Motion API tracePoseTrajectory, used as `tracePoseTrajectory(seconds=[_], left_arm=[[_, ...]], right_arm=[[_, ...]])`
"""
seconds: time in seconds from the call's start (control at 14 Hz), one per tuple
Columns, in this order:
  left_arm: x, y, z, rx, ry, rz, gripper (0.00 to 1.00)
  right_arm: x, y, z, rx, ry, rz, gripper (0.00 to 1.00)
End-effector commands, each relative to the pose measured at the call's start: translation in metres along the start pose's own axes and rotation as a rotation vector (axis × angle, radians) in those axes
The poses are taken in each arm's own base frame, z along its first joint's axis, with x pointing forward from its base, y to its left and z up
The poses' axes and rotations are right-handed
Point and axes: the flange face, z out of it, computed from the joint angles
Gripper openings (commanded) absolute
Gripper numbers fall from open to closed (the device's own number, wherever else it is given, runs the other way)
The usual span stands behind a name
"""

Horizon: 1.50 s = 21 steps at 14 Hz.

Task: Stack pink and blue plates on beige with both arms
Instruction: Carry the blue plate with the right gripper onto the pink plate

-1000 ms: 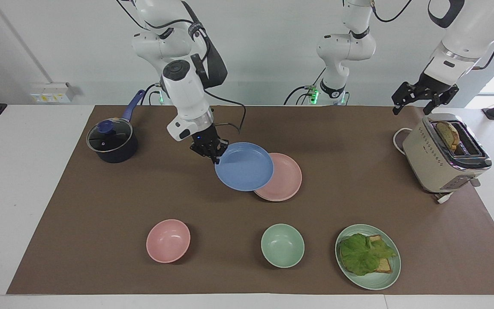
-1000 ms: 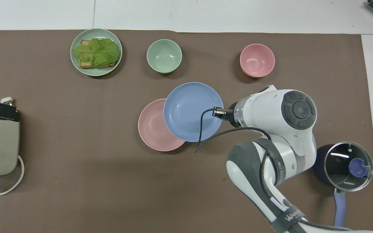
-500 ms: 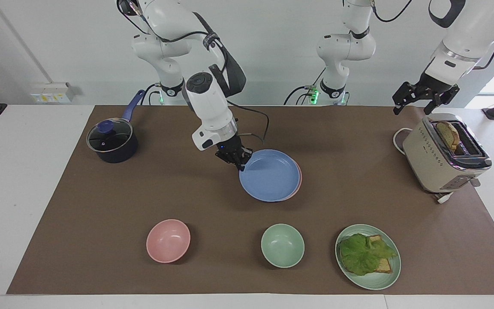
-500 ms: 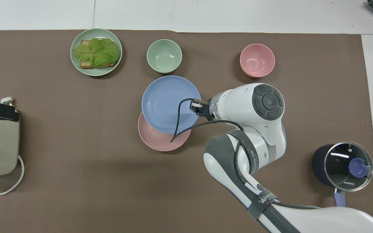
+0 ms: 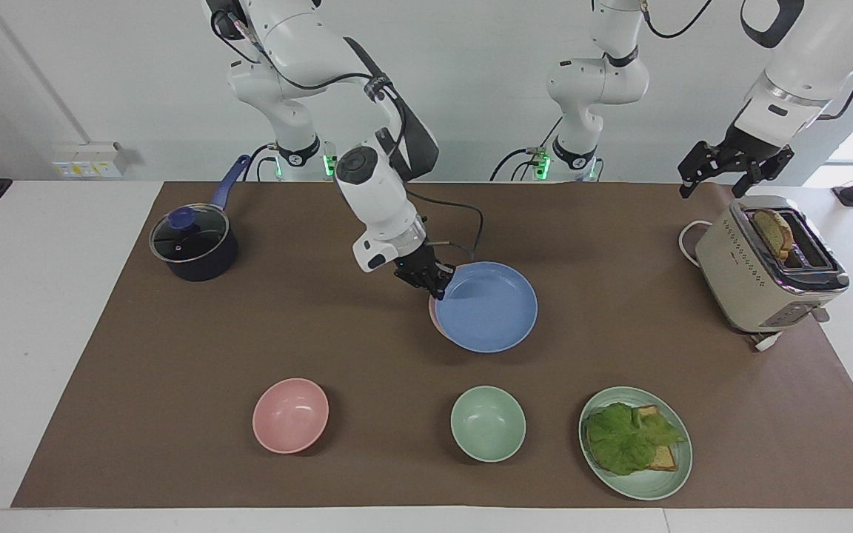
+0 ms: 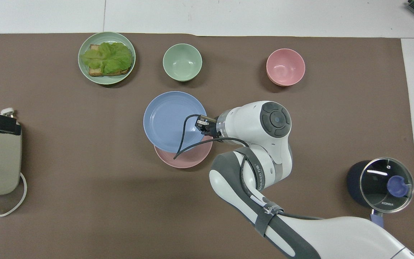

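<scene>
My right gripper (image 5: 437,285) is shut on the rim of the blue plate (image 5: 489,307), on the edge toward the right arm's end of the table. It holds the plate slightly tilted, just above the pink plate (image 6: 189,158). In the facing view only a thin sliver of the pink plate (image 5: 433,314) shows beside the gripper. In the overhead view the blue plate (image 6: 173,120) covers the pink plate's farther half, and the right gripper (image 6: 200,124) is at its rim. The beige plate is hidden. My left gripper (image 5: 734,166) hangs open over the toaster, waiting.
A toaster (image 5: 767,266) with bread in it stands at the left arm's end. A lidded dark pot (image 5: 193,244) stands at the right arm's end. Farther from the robots stand a pink bowl (image 5: 290,414), a green bowl (image 5: 487,423) and a green plate (image 5: 645,485) with lettuce and bread.
My right arm has carried the blue plate toward the left arm's end, from beside the pink plate to over it. The left arm has not moved.
</scene>
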Motion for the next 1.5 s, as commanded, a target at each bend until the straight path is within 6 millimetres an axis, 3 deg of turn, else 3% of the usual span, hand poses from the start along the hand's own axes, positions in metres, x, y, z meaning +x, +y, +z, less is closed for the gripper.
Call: tracePoseTrajectory(seconds=[0.0,0.43,0.86,1.14,1.21,1.43], left_arm=[[-0.003,-0.002,-0.004,-0.006,0.003,0.002,1.00],[-0.003,-0.002,-0.004,-0.006,0.003,0.002,1.00],[-0.003,-0.002,-0.004,-0.006,0.003,0.002,1.00],[-0.003,-0.002,-0.004,-0.006,0.003,0.002,1.00],[-0.003,-0.002,-0.004,-0.006,0.003,0.002,1.00],[-0.003,-0.002,-0.004,-0.006,0.003,0.002,1.00]], right_arm=[[-0.010,0.018,0.009,-0.024,-0.012,0.020,0.00],[-0.021,0.032,0.012,-0.061,-0.029,0.006,0.00],[-0.022,0.034,0.012,-0.094,-0.056,-0.018,0.02],[-0.015,0.027,0.005,-0.081,-0.036,-0.031,0.93],[-0.012,0.027,0.001,-0.081,-0.026,-0.031,1.00],[0.004,0.032,-0.042,-0.067,0.016,-0.011,1.00]])
